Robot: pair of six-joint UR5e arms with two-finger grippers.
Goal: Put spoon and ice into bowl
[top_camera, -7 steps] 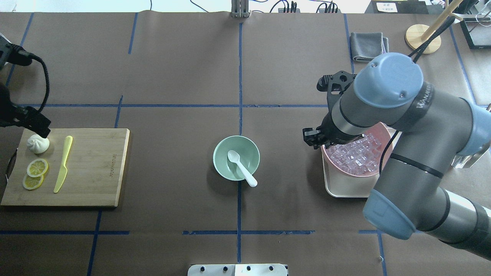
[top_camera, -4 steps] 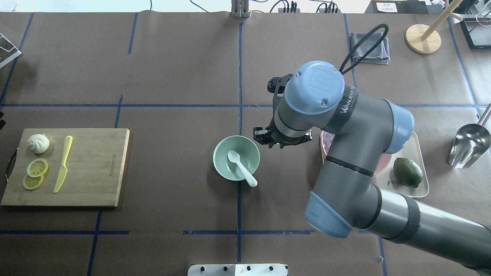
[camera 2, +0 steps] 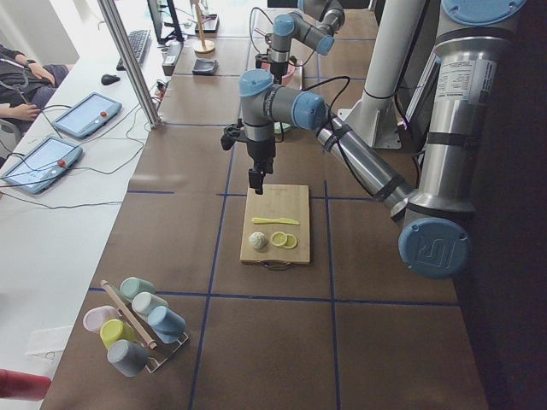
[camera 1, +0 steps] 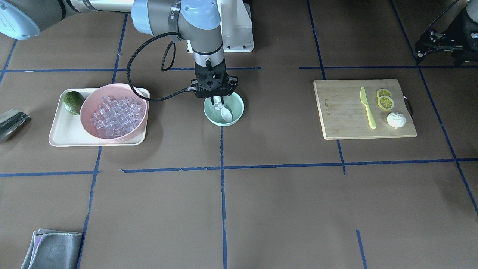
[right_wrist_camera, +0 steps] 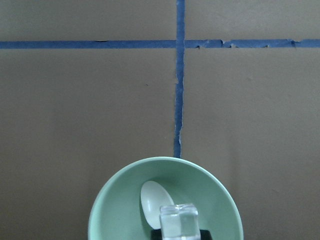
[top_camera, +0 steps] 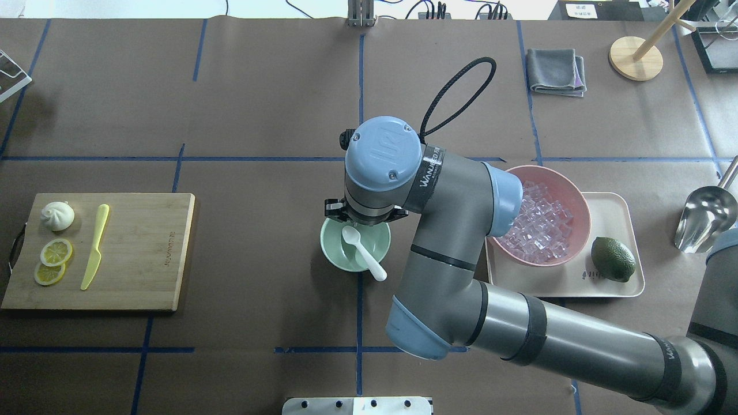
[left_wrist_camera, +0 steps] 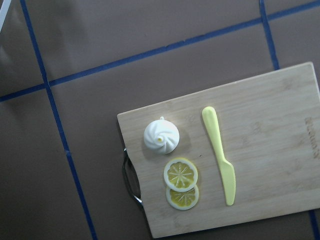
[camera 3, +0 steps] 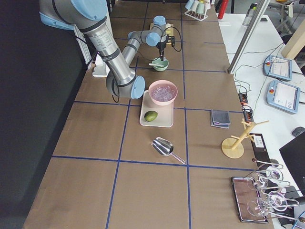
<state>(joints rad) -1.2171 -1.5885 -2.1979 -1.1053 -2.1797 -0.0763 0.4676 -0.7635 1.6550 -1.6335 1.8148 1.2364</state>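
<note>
— R claw?
— I've got R claw (camera 1: 217, 101) clamped on one ice cube (right_wrist_camera: 178, 220), just over mint-green bowl (right_wrist_camera: 117, 202). White spoon (right_wrist_camera: 155, 200) lies inside. Ice pile (top_camera: 539, 222) in pink bowl (top_camera: 581, 227).
— L claw (camera 2: 256, 179)?
— Near cutting board (camera 2: 282, 205); it's open.

A robotics lab: two industrial arms (top_camera: 455, 190) work at a table (top_camera: 277, 86) covered in brown paper and gridded with blue tape (top_camera: 259, 158). Beside it, a white desk (camera 2: 51, 248) carries teach pendants (camera 2: 85, 114) and a keyboard (camera 2: 138, 43), with an operator (camera 2: 17, 81) seated there.
</note>
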